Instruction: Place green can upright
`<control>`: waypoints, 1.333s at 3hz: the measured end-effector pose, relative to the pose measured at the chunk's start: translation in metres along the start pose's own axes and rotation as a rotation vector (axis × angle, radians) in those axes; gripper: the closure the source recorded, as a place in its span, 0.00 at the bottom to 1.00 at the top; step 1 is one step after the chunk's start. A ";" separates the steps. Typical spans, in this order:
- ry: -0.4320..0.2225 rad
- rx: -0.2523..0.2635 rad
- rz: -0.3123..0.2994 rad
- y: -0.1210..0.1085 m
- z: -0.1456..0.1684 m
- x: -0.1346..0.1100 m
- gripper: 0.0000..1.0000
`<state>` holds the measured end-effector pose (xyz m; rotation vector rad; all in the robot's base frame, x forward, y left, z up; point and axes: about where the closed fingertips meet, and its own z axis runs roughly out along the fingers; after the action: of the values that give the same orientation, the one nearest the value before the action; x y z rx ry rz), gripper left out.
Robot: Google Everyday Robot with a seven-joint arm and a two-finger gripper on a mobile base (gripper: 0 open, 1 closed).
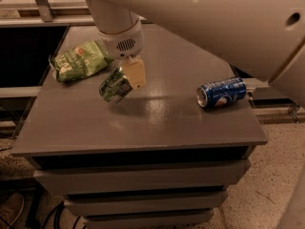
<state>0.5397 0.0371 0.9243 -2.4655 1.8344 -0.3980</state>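
The green can (113, 86) is shiny green with pale markings. It hangs tilted, its silver end pointing down-left, just above the grey table top (157, 118). My gripper (125, 78) comes down from the white arm at the top and is shut on the green can. One cream fingertip (135, 72) shows on the can's right side; the other finger is hidden behind the can.
A flat green snack bag (76, 61) lies at the table's back left, close to the gripper. A blue can (222, 92) with a red-white logo lies on its side near the right edge. The table's front edge is about two-thirds of the way down.
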 end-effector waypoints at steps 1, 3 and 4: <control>0.040 0.024 -0.104 -0.001 -0.001 -0.002 1.00; 0.124 0.077 -0.278 -0.004 -0.003 0.002 1.00; 0.176 0.085 -0.341 -0.008 0.000 0.005 1.00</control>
<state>0.5487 0.0350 0.9270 -2.7614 1.4061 -0.7120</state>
